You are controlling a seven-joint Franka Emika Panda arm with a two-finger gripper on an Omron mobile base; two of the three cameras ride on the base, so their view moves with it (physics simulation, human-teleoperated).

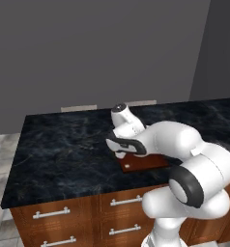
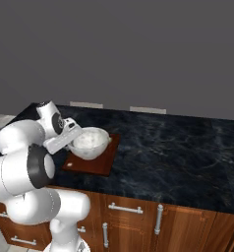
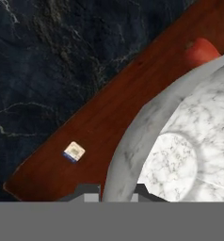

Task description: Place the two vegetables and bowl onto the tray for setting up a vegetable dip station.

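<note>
Hand view | jaws clamped on marble bowl (image 3: 180, 141) rim, bowl held just over tray (image 3: 85, 136) | carrot (image 3: 202, 51) seen beyond bowl, on tray.

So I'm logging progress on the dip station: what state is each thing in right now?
Bowl: upright over the tray, rim between the fingertips.
Tray: flat on the counter.
Carrot: on the tray, beside the bowl.
Gripper: shut on the bowl's rim.
Drawers: closed.
</note>
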